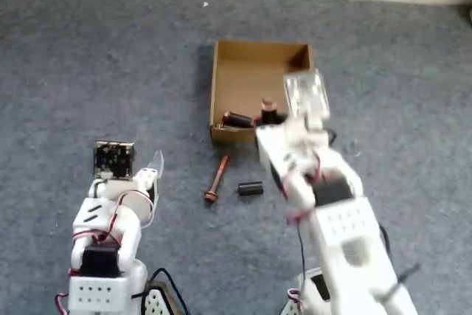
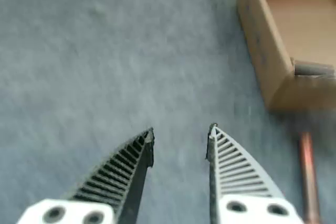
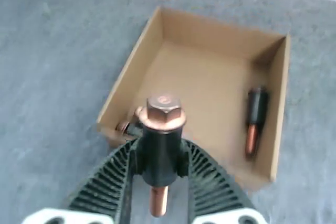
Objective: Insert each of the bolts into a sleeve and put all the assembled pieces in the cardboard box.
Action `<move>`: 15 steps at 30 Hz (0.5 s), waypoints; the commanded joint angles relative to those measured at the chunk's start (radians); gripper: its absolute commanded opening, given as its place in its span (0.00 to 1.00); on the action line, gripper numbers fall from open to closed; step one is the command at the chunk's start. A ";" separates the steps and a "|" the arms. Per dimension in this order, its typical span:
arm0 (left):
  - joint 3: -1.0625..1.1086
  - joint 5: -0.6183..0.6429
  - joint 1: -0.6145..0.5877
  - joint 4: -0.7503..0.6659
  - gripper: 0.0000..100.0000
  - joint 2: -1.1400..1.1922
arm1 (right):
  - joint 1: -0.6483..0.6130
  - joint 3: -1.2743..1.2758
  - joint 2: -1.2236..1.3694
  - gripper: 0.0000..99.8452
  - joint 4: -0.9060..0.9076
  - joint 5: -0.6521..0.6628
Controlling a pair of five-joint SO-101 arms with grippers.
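The cardboard box [image 1: 221, 79] lies open at the table's middle back. My right gripper [image 3: 160, 151] is shut on an assembled piece [image 3: 159, 145], a black sleeve with a copper bolt through it, held upright over the box's near edge [image 1: 268, 111]. Inside the box [image 3: 210, 72] lies another assembled piece [image 3: 255, 119], and a further one [image 3: 127, 125] peeks out behind the held piece. A loose copper bolt [image 1: 217, 178] and a loose black sleeve [image 1: 251, 189] lie on the carpet in front of the box. My left gripper [image 2: 181, 137] hangs open over bare carpet, left of the bolt [image 2: 308, 177].
Grey carpet covers the table all round. The right arm's white body [image 1: 332, 204] reaches from the near right toward the box. A box corner [image 2: 268, 66] stands close beyond the left gripper.
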 commanded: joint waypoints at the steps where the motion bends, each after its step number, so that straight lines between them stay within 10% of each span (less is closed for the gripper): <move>1: 0.025 -0.005 -0.025 -0.041 0.19 -0.001 | 0.070 -0.312 0.326 0.01 -0.124 -0.008; 15: 0.025 -0.005 -0.027 -0.040 0.19 -0.001 | 0.211 -0.929 1.109 0.12 -0.035 -0.009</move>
